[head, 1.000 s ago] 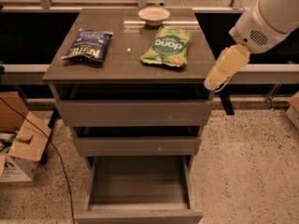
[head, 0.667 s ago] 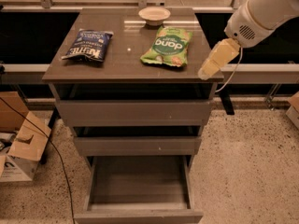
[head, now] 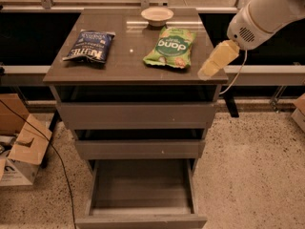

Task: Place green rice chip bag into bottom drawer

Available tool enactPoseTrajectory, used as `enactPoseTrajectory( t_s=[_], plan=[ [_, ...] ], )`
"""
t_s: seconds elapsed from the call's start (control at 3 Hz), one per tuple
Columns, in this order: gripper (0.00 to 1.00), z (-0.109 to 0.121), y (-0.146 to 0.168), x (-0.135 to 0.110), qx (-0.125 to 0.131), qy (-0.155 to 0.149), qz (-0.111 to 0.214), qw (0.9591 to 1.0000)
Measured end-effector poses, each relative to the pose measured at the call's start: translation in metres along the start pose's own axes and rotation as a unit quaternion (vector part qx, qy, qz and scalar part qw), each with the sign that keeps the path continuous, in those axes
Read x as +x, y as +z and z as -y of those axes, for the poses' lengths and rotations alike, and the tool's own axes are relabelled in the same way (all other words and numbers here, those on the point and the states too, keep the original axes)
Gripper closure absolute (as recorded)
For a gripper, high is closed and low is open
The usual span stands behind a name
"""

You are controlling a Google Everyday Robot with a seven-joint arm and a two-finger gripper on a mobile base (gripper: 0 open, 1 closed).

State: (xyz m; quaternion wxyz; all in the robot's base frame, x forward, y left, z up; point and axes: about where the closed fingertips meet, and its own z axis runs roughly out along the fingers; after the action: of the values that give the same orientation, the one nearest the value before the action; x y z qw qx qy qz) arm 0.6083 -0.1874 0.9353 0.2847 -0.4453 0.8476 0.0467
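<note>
The green rice chip bag (head: 169, 47) lies flat on the cabinet top (head: 124, 61), right of centre, with a dark-green oval and white lettering. The bottom drawer (head: 141, 191) is pulled out and nothing shows in its tray. My gripper (head: 209, 67) hangs from the white arm (head: 262, 13) over the top's right front corner, a short way right of the bag and apart from it.
A dark blue chip bag (head: 89, 46) lies on the left of the top. A small pale bowl (head: 157, 16) stands at the back centre. The two upper drawers (head: 138, 116) are closed. Cardboard boxes (head: 19, 147) and a cable lie on the floor at left.
My gripper has moved to the left, from beside the cabinet's right edge to over its right front corner, closer to the green bag.
</note>
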Motion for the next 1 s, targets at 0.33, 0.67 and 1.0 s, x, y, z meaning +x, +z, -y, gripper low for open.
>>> enactPoseTrajectory(
  t_s=[0.33,0.67,1.0],
  plan=[
    [0.00,0.013,0.027,-0.023,0.013,0.034,0.032,0.9988],
    [0.00,0.027,0.061,-0.053,0.017,0.057,0.064,0.9961],
    [0.00,0.038,0.099,-0.079,0.002,0.075,0.083,0.9937]
  ],
)
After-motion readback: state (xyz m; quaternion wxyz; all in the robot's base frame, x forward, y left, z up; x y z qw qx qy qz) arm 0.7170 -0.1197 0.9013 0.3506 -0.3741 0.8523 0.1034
